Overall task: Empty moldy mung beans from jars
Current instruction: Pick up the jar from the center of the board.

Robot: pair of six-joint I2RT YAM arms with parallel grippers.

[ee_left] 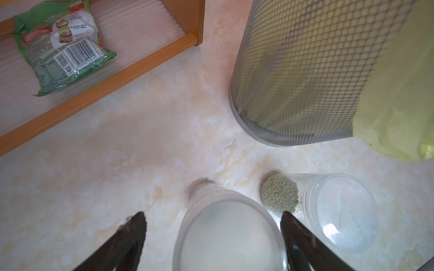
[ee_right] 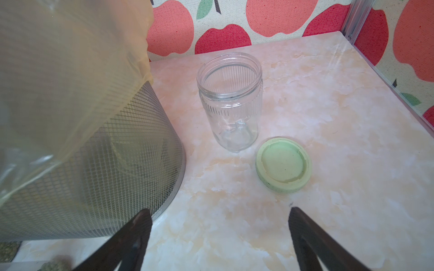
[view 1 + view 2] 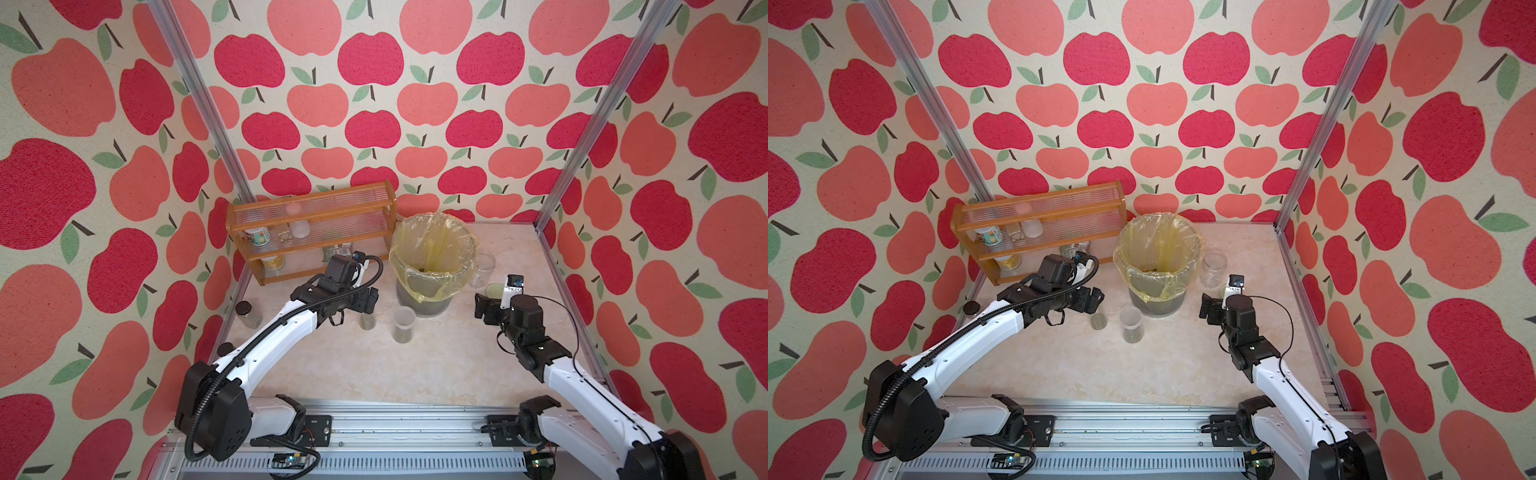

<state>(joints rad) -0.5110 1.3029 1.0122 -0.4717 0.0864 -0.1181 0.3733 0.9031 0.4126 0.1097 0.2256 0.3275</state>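
Step in hand, likely: grasping the next jar. The left gripper (image 1: 211, 215) is hovering open, jaws straddling the capped jar (image 1: 227, 232) near-left of the bin (image 1: 305, 70). Mung beans (image 1: 279, 197) are showing in the neighbouring jar (image 1: 333, 211), just right. The right gripper (image 2: 219, 212) is idling open by the empty jar (image 2: 231, 101), far right. Next: closing squarely, then uncapping.

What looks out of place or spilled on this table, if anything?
Only the pale green lid: it lies inner side up on the table, off the open, empty ribbed jar standing next to it, beside the mesh bin. No spill shows on the table around them.
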